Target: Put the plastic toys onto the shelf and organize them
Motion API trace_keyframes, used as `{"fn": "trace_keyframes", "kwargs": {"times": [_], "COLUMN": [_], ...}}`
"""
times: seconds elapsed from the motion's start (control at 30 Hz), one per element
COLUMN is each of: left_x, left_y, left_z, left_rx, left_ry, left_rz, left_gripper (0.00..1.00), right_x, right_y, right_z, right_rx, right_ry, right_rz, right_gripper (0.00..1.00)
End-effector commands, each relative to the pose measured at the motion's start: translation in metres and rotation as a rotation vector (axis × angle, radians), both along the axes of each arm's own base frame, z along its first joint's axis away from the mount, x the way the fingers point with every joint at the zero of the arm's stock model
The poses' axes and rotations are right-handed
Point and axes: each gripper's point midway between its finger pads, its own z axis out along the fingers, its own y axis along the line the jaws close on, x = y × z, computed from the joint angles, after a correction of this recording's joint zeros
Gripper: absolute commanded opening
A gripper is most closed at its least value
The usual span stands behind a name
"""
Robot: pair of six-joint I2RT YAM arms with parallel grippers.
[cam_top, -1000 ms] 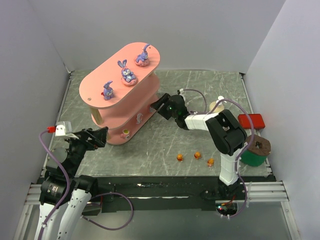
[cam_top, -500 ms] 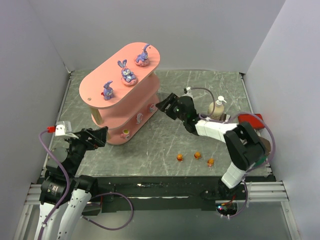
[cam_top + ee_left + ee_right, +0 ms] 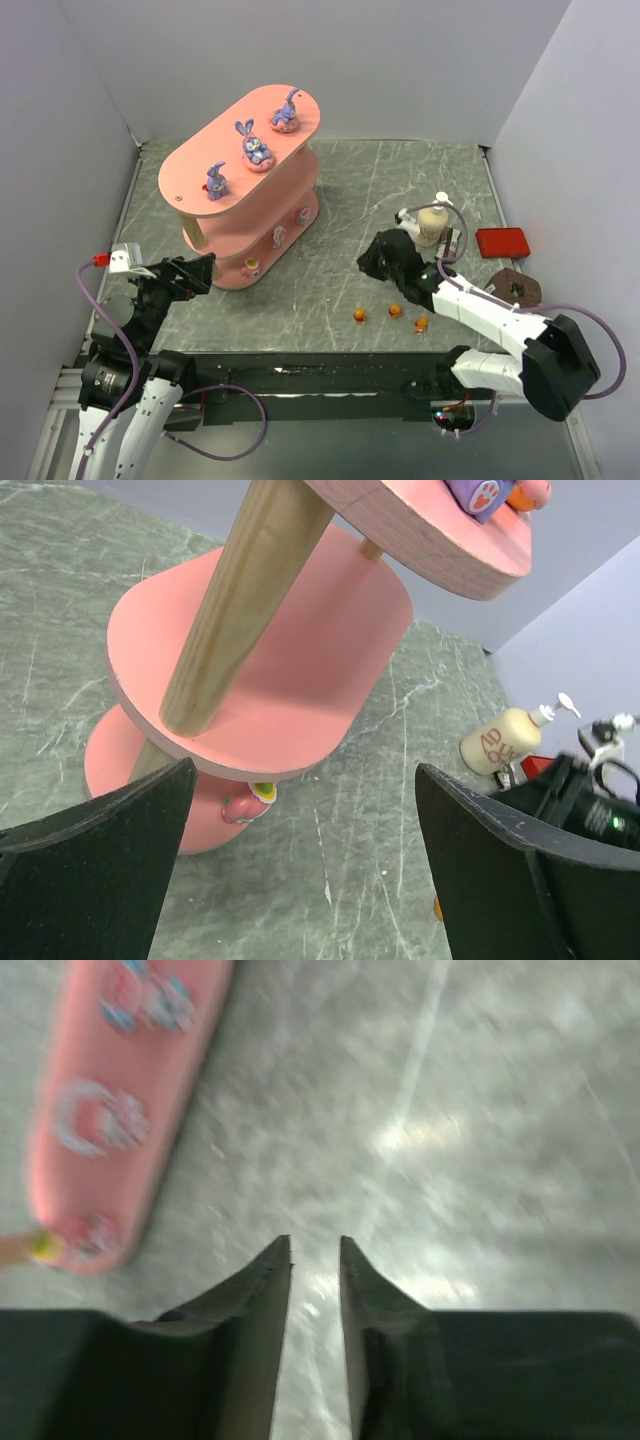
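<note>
Claw on right (image 3: 316, 1244) — back from shelf (image 3: 195, 165), narrower

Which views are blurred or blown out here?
Right wrist: heavy blur, the shelf smeared, a glare patch on the table, only the two pincers crisp. Left wrist: sharp, pump bottle in focus. Top external: sharp, evenly lit, soft shadows.

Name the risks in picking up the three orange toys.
The right claw stands barely open; it may knock the orange toys away rather than straddle one. The pump bottle stands beside that arm and could tip. The left claw, wide open beside the shelf, might nudge it.
</note>
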Motion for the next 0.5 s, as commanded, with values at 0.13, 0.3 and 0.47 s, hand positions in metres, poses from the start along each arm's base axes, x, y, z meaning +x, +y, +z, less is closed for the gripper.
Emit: {"fn": "trace_keyframes", "kwargs": {"times": [0.13,0.3,0.47], "left_x": [-0.001,-0.001,-0.002], "left_y": [-0.002,-0.002,-0.001], "left_z": [0.007,0.007,0.008], "left_rx": [-0.012,-0.014,-0.014], "left_ry": [-0.030,-0.029,-0.032], "left_rz": [-0.009,-0.009,-0.009], "left_gripper": [0.97,0.96,0.96], "right_x": [-0.061,-0.078,-0.082], "right_y": [-0.045,-0.042,-0.038], "right_z": [-0.037,-0.061,-0.076], "right_rx": [-0.277,-0.266,-0.270], "right_ry": [0.089,0.139,0.156], "right_rz": [-0.086,-0.038,-0.015], "right_gripper": [0.22,0.11,0.07]}}
